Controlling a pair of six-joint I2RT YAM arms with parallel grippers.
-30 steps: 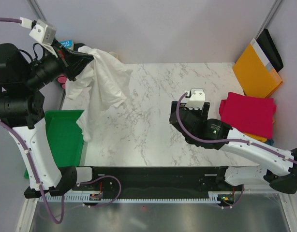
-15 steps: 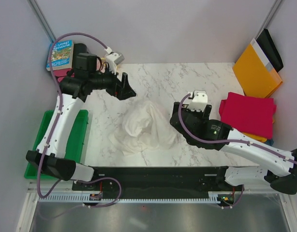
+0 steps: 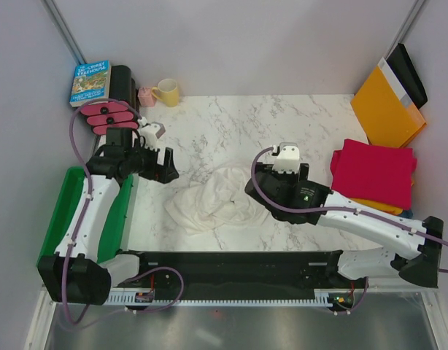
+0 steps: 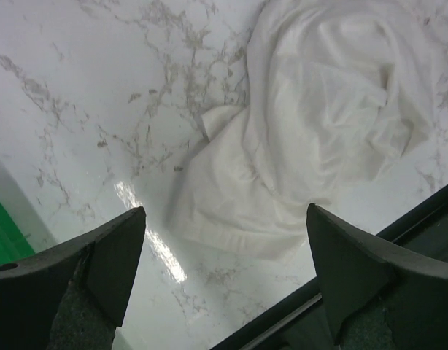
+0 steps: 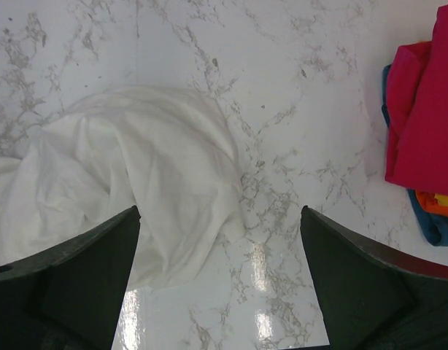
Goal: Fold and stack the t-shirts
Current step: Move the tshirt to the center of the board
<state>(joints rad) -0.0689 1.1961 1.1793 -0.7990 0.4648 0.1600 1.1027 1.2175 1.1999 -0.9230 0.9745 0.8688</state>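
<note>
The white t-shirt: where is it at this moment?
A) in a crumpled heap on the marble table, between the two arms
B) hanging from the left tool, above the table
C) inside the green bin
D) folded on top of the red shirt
A: the white t-shirt lies rumpled on the table, and the left tool above it is open and holds nothing.

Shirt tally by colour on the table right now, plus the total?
white t-shirt, crumpled: 1
red t-shirt, folded, top of the stack: 1
orange t-shirt, only an edge shows under the red: 1
blue t-shirt, only an edge shows, at the bottom: 1
Total: 4
</note>
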